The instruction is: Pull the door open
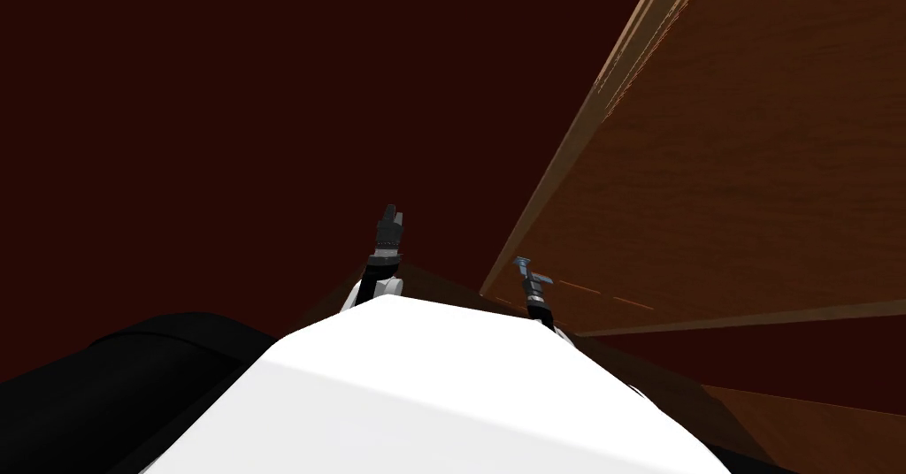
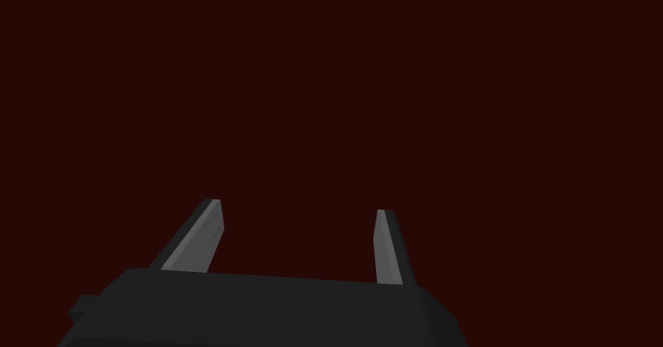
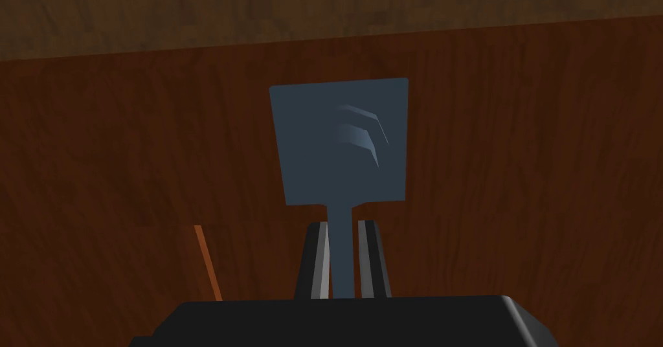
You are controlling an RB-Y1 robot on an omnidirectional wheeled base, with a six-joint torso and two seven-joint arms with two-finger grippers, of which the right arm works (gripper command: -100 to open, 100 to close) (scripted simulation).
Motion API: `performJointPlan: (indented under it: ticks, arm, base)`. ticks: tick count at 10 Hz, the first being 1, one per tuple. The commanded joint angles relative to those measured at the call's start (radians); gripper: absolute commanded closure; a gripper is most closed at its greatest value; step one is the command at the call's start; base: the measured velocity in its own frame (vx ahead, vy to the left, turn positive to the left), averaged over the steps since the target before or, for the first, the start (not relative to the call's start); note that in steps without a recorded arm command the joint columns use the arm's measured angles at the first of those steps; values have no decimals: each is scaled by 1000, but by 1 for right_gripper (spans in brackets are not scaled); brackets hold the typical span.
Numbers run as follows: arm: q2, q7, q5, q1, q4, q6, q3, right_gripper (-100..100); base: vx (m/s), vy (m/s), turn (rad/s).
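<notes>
My right pincer (image 3: 342, 228) grips the slim grey-blue handle (image 3: 341, 142) by its stem. The brown wood-grain door (image 3: 518, 168) ahead is likely rigid and heavy.

No writing to read

No letters, numbers, labels or brand marks can be read on anything. The flat blue-grey plate of the handle (image 3: 340, 142), set against the brown wooden door (image 3: 518, 168), carries two short curved ridges; they form no letter or sign.
</notes>
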Motion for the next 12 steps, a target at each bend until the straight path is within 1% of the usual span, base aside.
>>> performJointPlan:
  ticks: [1, 5, 7, 8, 9, 10, 11, 12]
  arm:
    - [-6, -15, 8, 9, -1, -10, 13, 100]
    - [-37, -65, 31, 33, -8, -39, 53, 100]
    - [-57, -97, 46, 48, -12, -58, 79, 100]
    - [-64, -108, 50, 53, -14, -65, 88, 100]
    - [-56, -99, 48, 50, -17, -55, 83, 100]
    - [-72, -121, 56, 72, -13, -87, 102, 100]
    - [-76, -126, 58, 77, -13, -95, 106, 100]
    - [-91, -143, 63, 93, -11, -122, 118, 100]
  base:
    - [-166, -57, 110]
    - [-214, -49, 105]
    - [-258, -88, 142]
    - [-243, -64, 100]
    - [-106, -22, 25]
    - [-169, -59, 172]
    - [-216, -54, 151]
    - [-226, -80, 156]
